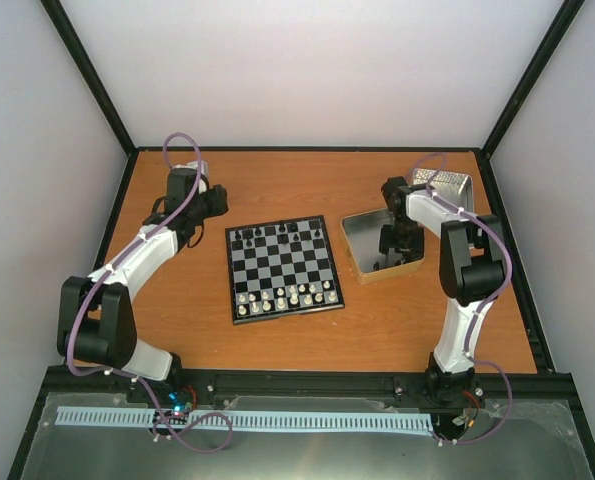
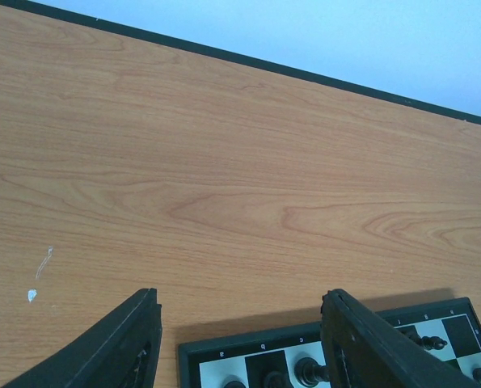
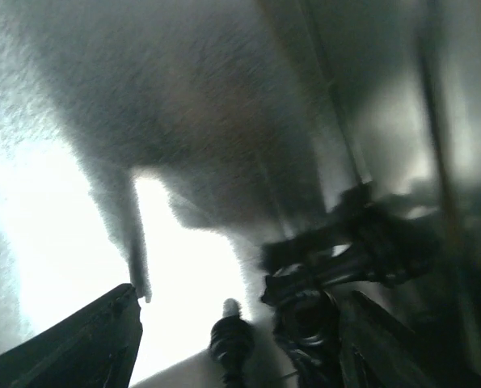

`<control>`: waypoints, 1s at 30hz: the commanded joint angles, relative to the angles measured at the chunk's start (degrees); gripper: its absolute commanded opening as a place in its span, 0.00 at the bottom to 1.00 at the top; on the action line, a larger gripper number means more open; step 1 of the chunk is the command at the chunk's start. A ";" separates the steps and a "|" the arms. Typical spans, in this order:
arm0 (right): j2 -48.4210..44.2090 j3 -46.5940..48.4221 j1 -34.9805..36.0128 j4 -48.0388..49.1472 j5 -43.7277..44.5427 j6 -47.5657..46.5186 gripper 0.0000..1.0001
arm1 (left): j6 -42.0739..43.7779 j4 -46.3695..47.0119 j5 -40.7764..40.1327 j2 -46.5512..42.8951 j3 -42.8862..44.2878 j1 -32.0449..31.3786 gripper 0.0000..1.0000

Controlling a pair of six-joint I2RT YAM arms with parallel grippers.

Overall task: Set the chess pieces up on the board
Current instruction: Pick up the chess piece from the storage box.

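Step in hand, my read: right end effector [image 1: 395,252] is down in the tin [image 1: 360,232] near the bench's right edge, going for one of the black pieces [image 3: 228,338]. Its fingers [image 3: 86,347] are spread with nothing pinched. One piece stands between them, low in the frame. A dark clump [image 3: 337,250], probably more pieces, sits just beside the right finger.

To do it well:
- Centre on the single piece and drop straight.
- Close only with the clump outside the fingers, else two pieces come up together or the piece tips over.
- Avoid the tin wall.
- Lift upright and carry to the board [image 1: 282,270] mid-bench.
- Set it on a free far-row square without knocking neighbours.

Left end effector [image 2: 240,301] is spread and empty, hovering by the board's far left corner. It's best held off the board while the right arm places.

On the board, black pieces partly fill the far row and white pieces [image 1: 282,297] sit on the near rows.

Views:
- **Top:** gives the whole layout, both arms, and a second tin [image 1: 452,185] at the far right corner. The arm hides most of the first tin's inside.
- **Right wrist:** only this view shows the piece between the fingers. It's blurred with glare, so the pieces can't be counted.
- **Left wrist:** shows the board corner and a few black pieces up close, nothing of the tin.
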 commanded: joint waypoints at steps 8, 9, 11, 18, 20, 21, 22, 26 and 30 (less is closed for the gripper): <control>-2.48 -1.18 -1.92 -1.26 -20.24 -1.59 0.68 | 0.95 1.50 -0.15 -0.21 2.73 0.27 0.56; -2.50 -0.79 -1.89 -1.37 -20.20 -1.54 0.68 | 0.95 1.49 -0.09 -0.13 2.73 0.24 0.56; -2.94 -0.02 -1.33 -1.67 -18.74 -1.54 0.68 | 0.95 1.47 -0.06 -0.14 2.82 0.27 0.56; -3.89 1.79 2.56 -3.46 -13.19 -3.23 0.72 | 0.95 1.61 0.12 -0.10 2.57 0.27 0.56; -3.26 1.43 4.55 -4.02 -11.86 -4.13 0.73 | 0.95 1.70 0.20 -0.01 2.40 0.29 0.56; -2.86 1.26 4.79 -4.14 -11.78 -4.26 0.73 | 0.93 1.66 0.21 0.03 2.31 0.27 0.56; -2.56 0.91 5.11 -4.27 -11.69 -4.29 0.73 | 0.95 1.70 0.23 -0.01 2.25 0.27 0.56; -1.96 -0.72 5.43 -3.58 -11.26 -4.69 0.69 | 1.04 1.70 0.14 -0.11 1.92 0.29 0.56; -0.25 -0.62 5.53 -3.99 -10.78 -6.12 0.52 | 1.27 1.86 0.59 -0.24 1.73 0.27 0.56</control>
